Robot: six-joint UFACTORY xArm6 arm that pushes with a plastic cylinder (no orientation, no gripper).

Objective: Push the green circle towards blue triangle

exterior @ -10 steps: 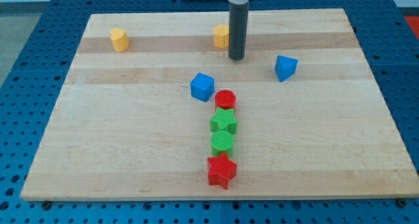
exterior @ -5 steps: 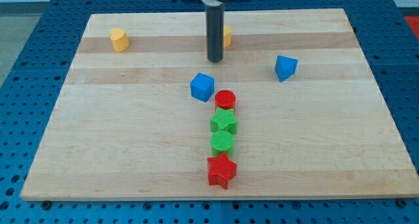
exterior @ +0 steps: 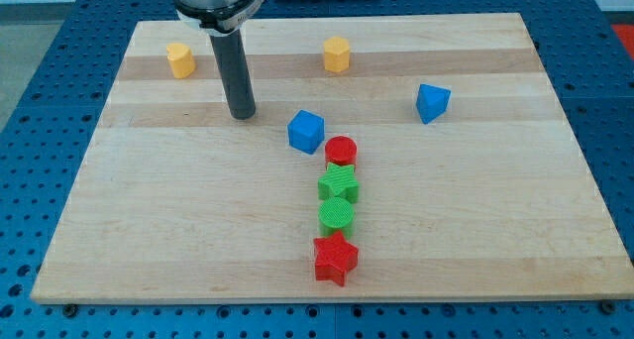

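1. My tip [exterior: 241, 114] carried no jaws and held nothing; it stood on the board [exterior: 149, 230], left of the blue cube [exterior: 306, 131], touching no block.
2. The green circle [exterior: 337, 215] sat mid-column, between the green star [exterior: 339, 185] and red star [exterior: 335, 259].
3. The blue triangle [exterior: 431, 102] lay well apart, toward the upper right.

The flat green circle block [exterior: 337, 215] lies low on the wooden counter [exterior: 178, 210], third in a touching column of blocks. The blue triangle block [exterior: 432, 102] sits well apart, up toward the view's right, standing alone.
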